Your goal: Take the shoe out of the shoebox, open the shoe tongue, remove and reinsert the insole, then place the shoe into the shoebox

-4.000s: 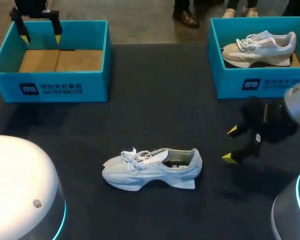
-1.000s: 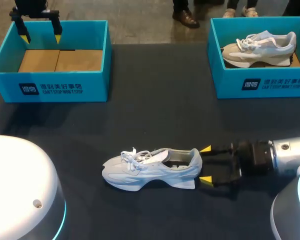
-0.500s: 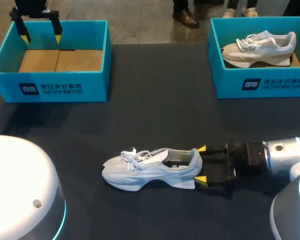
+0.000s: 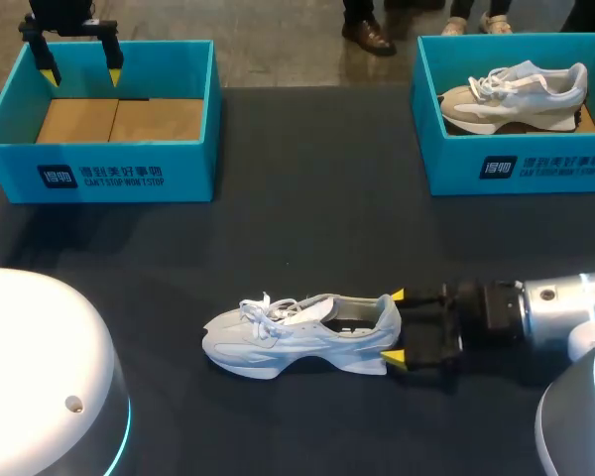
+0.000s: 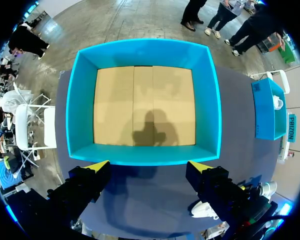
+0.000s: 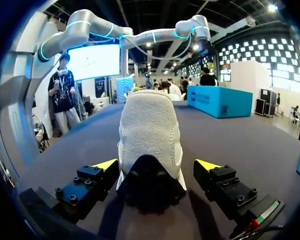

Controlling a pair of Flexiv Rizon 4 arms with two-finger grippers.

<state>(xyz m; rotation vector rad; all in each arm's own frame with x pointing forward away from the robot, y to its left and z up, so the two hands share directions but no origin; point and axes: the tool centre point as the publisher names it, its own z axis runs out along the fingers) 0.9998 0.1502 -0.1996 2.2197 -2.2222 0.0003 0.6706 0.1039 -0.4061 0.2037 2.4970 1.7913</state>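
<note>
A white sneaker (image 4: 302,334) lies on its sole on the dark table, toe to the left and heel to the right. My right gripper (image 4: 394,325) is level with the heel and open, one yellow tip on each side of it. In the right wrist view the heel (image 6: 149,135) stands between the fingers of the right gripper (image 6: 160,164), and no contact shows. My left gripper (image 4: 81,74) hangs open over the back edge of the empty blue shoebox (image 4: 99,174). The left wrist view looks down past the left gripper (image 5: 149,164) into that shoebox (image 5: 81,110) and its bare cardboard floor.
A second blue shoebox (image 4: 516,167) at the back right holds a beige-and-white sneaker (image 4: 516,94). White rounded robot bases sit at the front left (image 4: 40,377) and front right (image 4: 580,416). Dark tabletop stretches between the boxes and the sneaker.
My right gripper has slid a little to the left, so its tips now flank the sneaker's heel. The left arm and the sneaker have not moved.
</note>
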